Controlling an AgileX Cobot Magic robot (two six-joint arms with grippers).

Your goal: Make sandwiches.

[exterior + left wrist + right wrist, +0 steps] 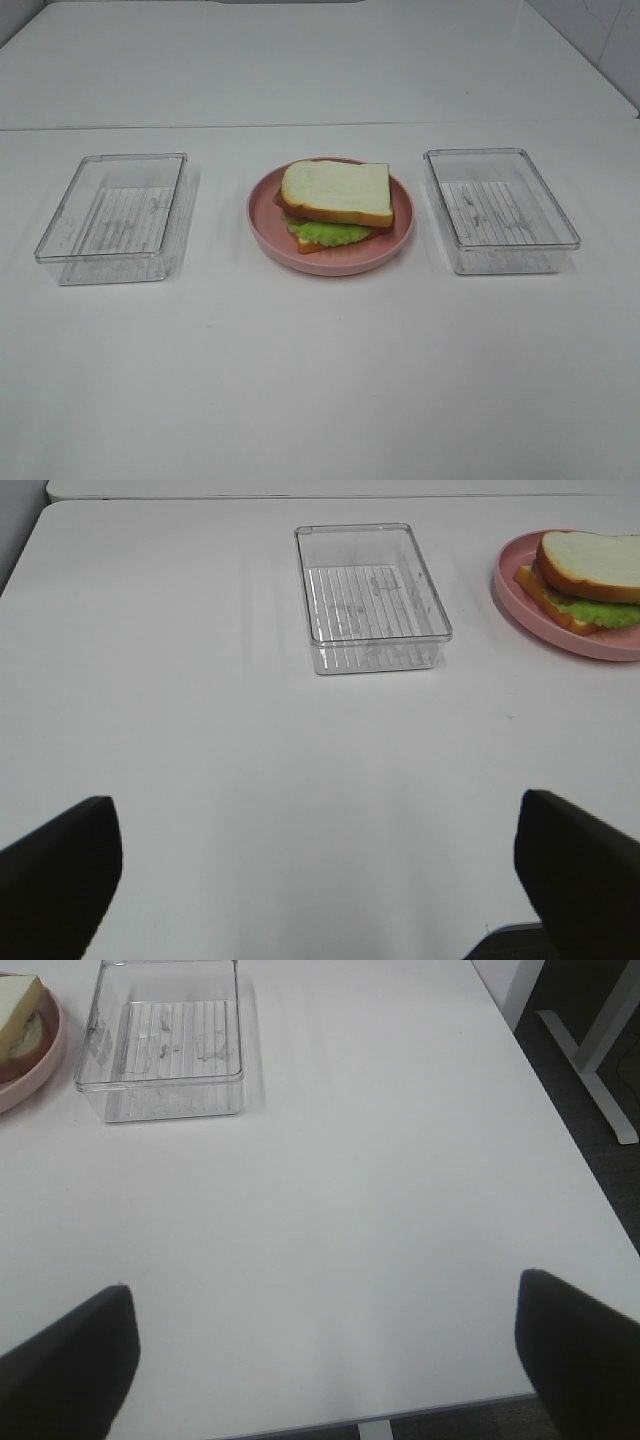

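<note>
Left wrist view — sandwich [585,585] lies far beyond the wide-spread left pincer [315,880]; right pincer [325,1355] likewise.

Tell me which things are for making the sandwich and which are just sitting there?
For the job:
sandwich, already stacked
pink plate under it
left gripper, open and holding nothing
right gripper, open and holding nothing

Just sitting there:
clear box on the left, nothing in it
clear box on the right, nothing in it
</note>
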